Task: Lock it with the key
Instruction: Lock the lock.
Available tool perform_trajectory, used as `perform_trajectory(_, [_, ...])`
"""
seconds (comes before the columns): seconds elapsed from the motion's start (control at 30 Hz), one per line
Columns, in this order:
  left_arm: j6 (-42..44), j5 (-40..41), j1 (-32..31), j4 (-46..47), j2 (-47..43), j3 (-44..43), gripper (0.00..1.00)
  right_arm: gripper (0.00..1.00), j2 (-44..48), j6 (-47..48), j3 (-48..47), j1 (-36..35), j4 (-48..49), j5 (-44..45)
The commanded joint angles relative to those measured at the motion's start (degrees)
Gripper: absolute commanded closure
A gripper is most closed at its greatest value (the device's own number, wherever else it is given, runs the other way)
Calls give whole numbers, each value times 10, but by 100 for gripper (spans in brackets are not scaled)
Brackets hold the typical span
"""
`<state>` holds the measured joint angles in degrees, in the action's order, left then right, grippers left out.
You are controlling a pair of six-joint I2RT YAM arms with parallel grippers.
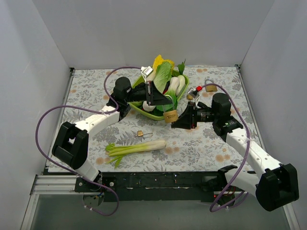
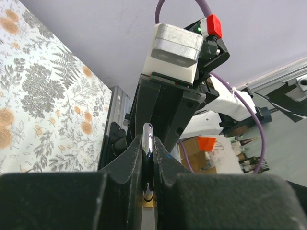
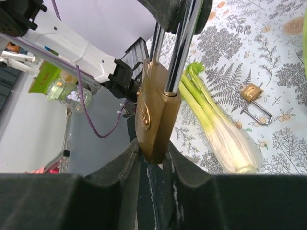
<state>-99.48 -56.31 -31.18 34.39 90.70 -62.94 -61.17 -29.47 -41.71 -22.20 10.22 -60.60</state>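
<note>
On the bench (image 1: 86, 91) a leek (image 1: 139, 147) lies at the left, with a small padlock (image 1: 140, 133) just beside it. In the centre, the left end effector (image 2: 148, 153) pinches the shackle (image 2: 148, 136) of a brass padlock (image 3: 151, 115), which is held above the bench. The right end effector (image 3: 152, 153) is pressed onto its lower end. I cannot tell where the key is.

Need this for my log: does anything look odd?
A leek lies loose outside the vegetable bowl, a small padlock beside it. Odd clutter for a lock task; nothing looks damaged.
</note>
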Motion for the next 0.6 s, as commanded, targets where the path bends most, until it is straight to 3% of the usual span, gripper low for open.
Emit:
perform_trajectory(0.0, [-22,11,5,41,-23,7,100,75,-5,-24,-8,0,45,-6])
perform_trajectory(0.03, [-24,11,5,41,-24,9,100,80,-6,-24,-10,1,45,-7])
perform_trajectory(0.07, [-24,13,6,41,-25,9,100,95,-8,-24,-10,1,45,-8])
perform_trajectory(0.1, [-27,16,9,40,-25,10,100,99,-9,-21,-9,0,43,-11])
perform_trajectory(0.57, [-55,50,88,54,25,-63,100,99,25,33,52,0,-52,-35])
